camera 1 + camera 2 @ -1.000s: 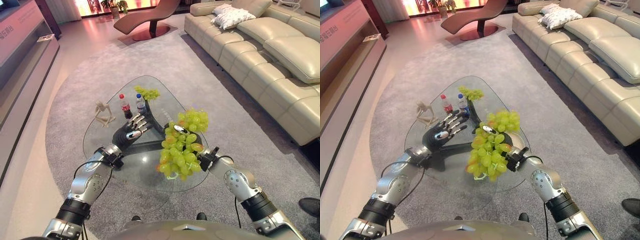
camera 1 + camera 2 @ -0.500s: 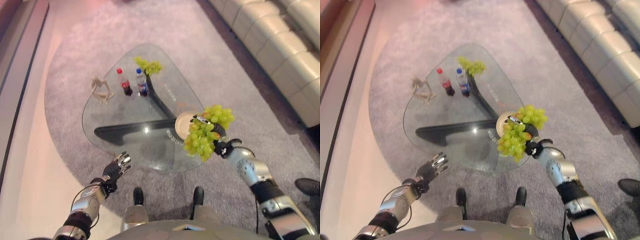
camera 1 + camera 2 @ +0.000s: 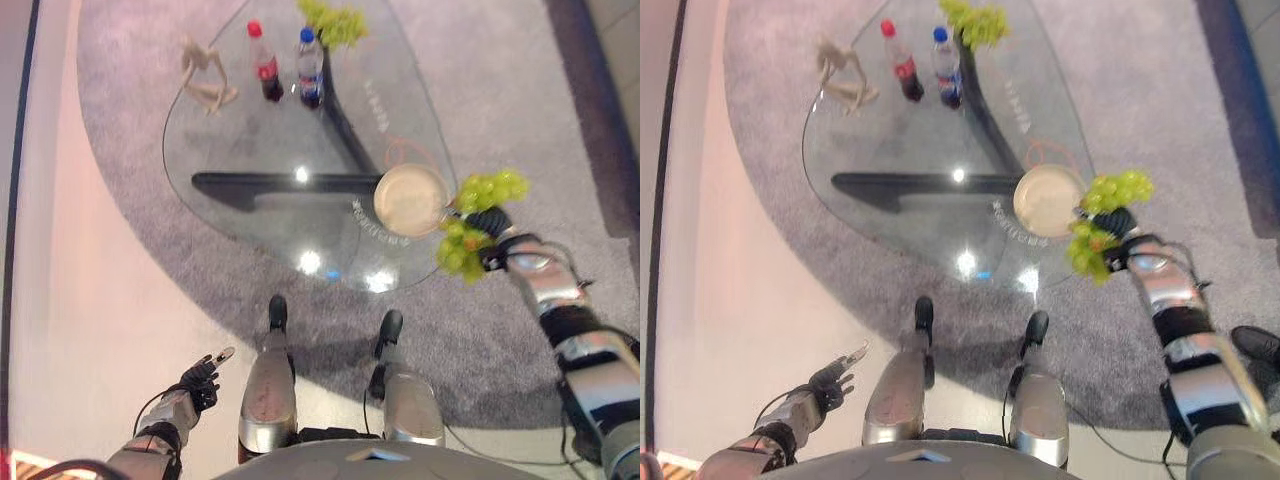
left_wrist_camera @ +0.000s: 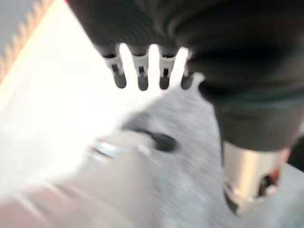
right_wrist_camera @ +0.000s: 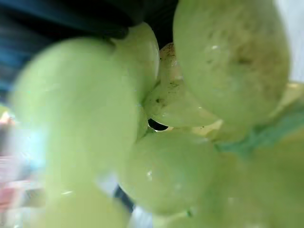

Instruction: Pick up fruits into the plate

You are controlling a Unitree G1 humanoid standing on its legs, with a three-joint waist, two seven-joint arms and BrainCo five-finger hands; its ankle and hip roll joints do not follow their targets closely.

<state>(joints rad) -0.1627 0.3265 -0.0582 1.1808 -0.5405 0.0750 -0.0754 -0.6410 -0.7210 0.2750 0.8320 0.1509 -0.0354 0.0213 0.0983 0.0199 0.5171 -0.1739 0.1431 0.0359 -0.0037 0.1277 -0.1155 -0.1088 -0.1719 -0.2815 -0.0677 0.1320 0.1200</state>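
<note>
1. Green grapes come in two bunches. One big bunch of green grapes (image 3: 478, 222) is held by the right hand (image 3: 492, 223), just past the edge of the clear glass table (image 3: 300, 120), beside the plate. In the right wrist view the grapes (image 5: 156, 118) sit right up against the camera.
2. One round cream plate (image 3: 410, 198) sits on the glass table, near its edge, with nothing on it.
3. One small bunch of green grapes (image 3: 336, 20) lies at the far end of the table.
4. Two small bottles stand near that far bunch: one with a red cap (image 3: 264, 74) and one with a blue cap (image 3: 310, 76).
5. One little wooden figure (image 3: 204, 74) sits beside the red-capped bottle.
6. The left hand (image 3: 203, 375) hangs low over the pale floor, well away from the table. Its fingers (image 4: 140, 71) are straight and hold nothing.
</note>
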